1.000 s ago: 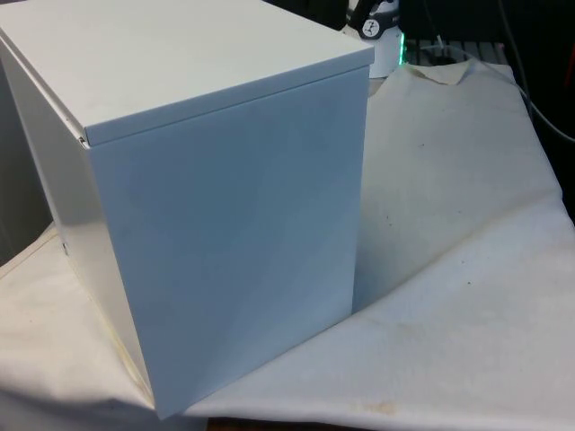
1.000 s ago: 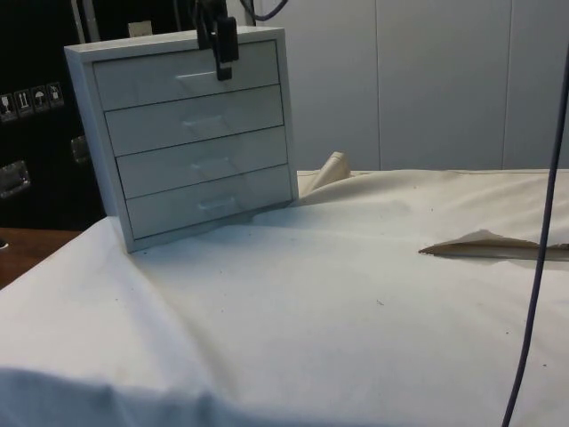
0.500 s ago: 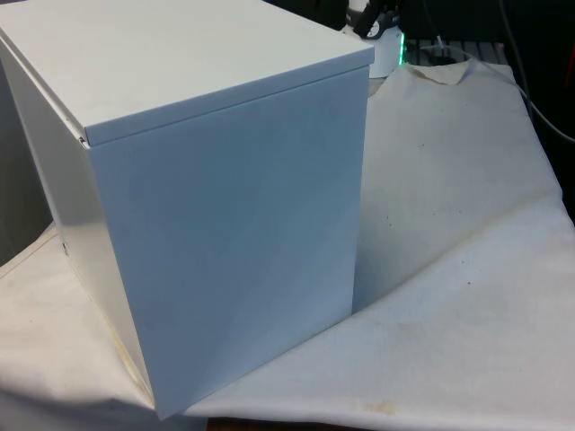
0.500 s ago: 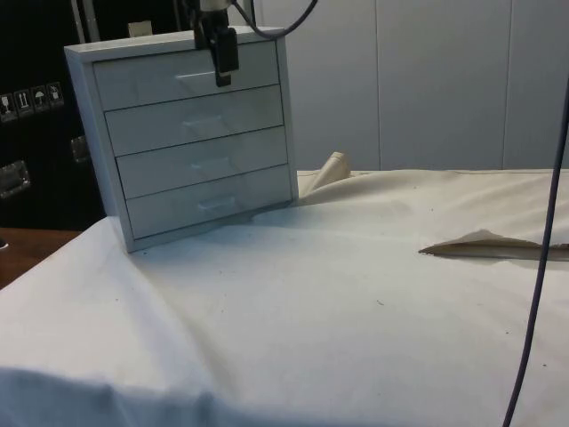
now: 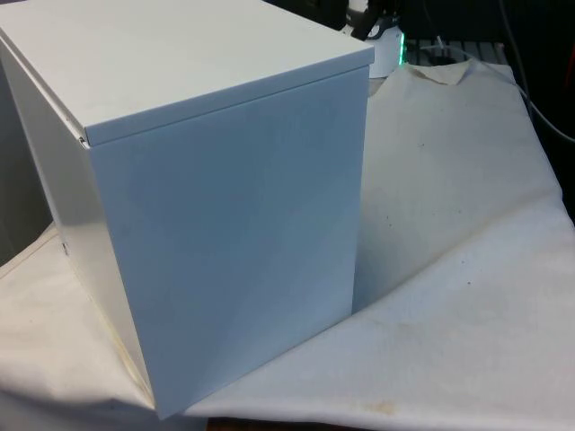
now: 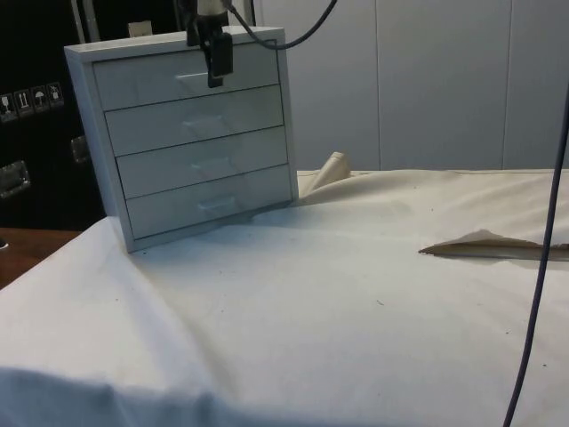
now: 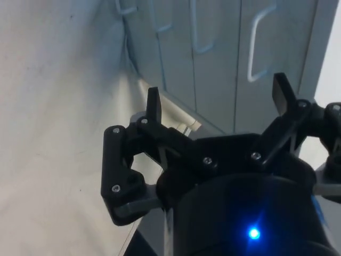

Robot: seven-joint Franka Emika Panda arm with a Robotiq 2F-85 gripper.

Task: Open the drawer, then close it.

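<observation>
here, side view: my gripper point(image 6: 214, 69) hangs in front of the top drawer point(image 6: 187, 76) of the white chest of drawers point(image 6: 191, 142), which stands at the far end of the white cloth point(image 6: 356, 302). all four drawers sit flush, so i judge the opening not yet begun. wrist view: my gripper point(image 7: 218, 101) is spread wide, its fingers point(image 7: 154, 105) holding nothing, and the drawer fronts lie straight ahead of them. the top drawer's handle point(image 6: 193, 77) is a thin bar whose long axis runs level across the drawer front; in the side view it lies just beside my fingertips, towards the chest's middle. i judge that the coming move turns on this offset: i must shift sideways along the front until the bar lies between my fingers, then close across it.
</observation>
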